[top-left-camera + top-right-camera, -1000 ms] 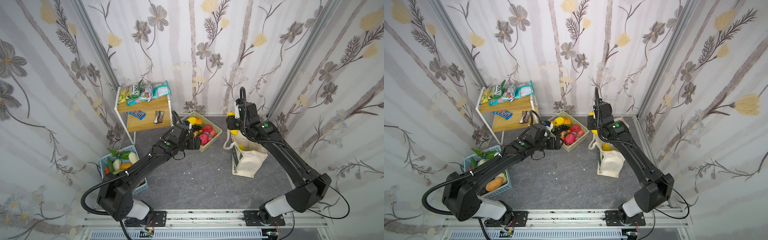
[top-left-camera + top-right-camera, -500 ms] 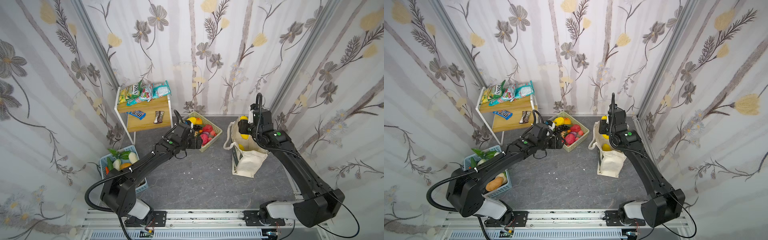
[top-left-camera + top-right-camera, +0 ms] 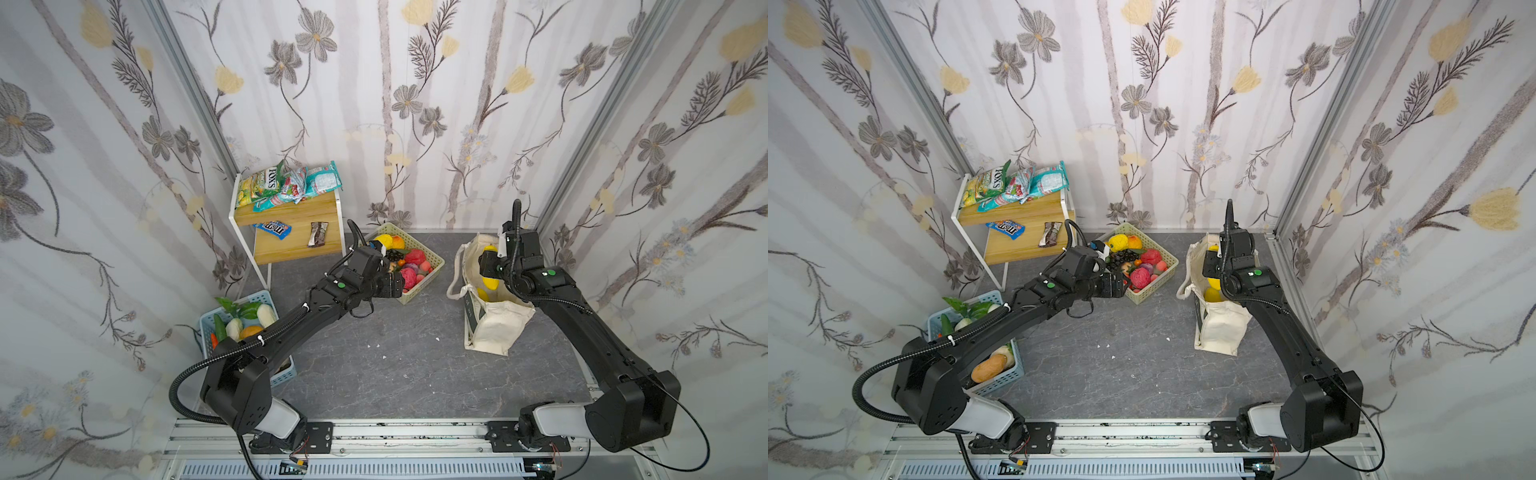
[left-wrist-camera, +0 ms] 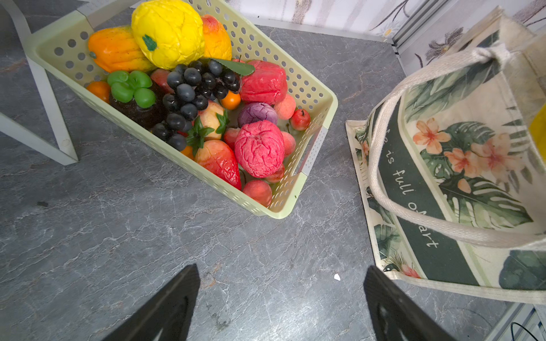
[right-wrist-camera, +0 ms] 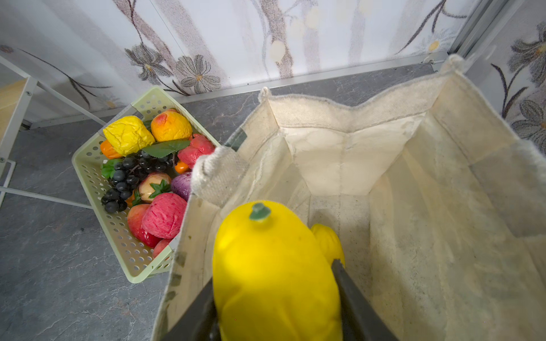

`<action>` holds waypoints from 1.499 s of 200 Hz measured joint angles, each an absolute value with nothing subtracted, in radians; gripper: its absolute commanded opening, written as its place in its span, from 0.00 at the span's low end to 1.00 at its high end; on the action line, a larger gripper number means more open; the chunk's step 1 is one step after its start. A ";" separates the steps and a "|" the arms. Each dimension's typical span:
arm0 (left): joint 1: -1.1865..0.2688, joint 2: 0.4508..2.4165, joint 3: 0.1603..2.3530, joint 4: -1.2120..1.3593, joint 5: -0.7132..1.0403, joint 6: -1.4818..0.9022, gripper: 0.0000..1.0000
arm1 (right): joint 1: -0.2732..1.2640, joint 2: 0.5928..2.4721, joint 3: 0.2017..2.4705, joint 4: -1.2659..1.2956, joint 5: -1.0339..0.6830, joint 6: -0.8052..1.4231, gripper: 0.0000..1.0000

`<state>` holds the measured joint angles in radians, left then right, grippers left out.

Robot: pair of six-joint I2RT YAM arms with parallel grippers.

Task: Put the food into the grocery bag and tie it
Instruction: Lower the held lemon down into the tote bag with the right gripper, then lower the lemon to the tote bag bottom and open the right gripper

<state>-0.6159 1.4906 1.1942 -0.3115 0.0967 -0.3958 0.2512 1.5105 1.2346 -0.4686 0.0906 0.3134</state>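
The grocery bag (image 5: 413, 177) stands open at the right, seen in both top views (image 3: 494, 328) (image 3: 1221, 332). My right gripper (image 5: 271, 273) hangs over its mouth, shut on a yellow mango (image 5: 266, 242). A second yellow mango (image 5: 326, 239) lies on the bag's floor. More food fills the beige basket (image 4: 206, 174): a grape bunch (image 4: 189, 94), a pink knobbly ball (image 4: 260, 147) and a wrinkled yellow fruit (image 4: 168, 32). My left gripper (image 4: 280, 273) is open and empty above the floor, near the basket's front corner (image 3: 390, 286). The FOX'S packet (image 3: 262, 189) and brown bar wrapper (image 3: 318, 235) lie on the shelf.
A two-level wooden shelf (image 3: 291, 249) on white legs stands at the back left, with more snack packets on it. At the front left, a light blue basket (image 3: 286, 374) of vegetables sits under the left arm. Papered walls close in on three sides.
My right gripper has carried the yellow mango rightward from the bag's left edge and lowered it over the bag's mouth. The left gripper has stayed open beside the beige basket.
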 measured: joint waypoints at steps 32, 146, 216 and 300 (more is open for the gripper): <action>-0.616 1.490 1.193 -0.311 0.097 -0.395 0.90 | 0.226 1.526 1.203 -0.447 0.085 0.321 0.52; -0.616 1.474 1.176 -0.311 0.082 -0.392 0.90 | 0.175 1.643 1.139 -0.394 0.033 0.331 0.52; -0.616 1.470 1.171 -0.311 0.078 -0.380 0.90 | 0.147 1.724 1.138 -0.359 0.006 0.332 0.52; -0.615 1.467 1.165 -0.311 0.060 -0.370 0.90 | 0.122 1.802 1.109 -0.316 -0.031 0.339 0.52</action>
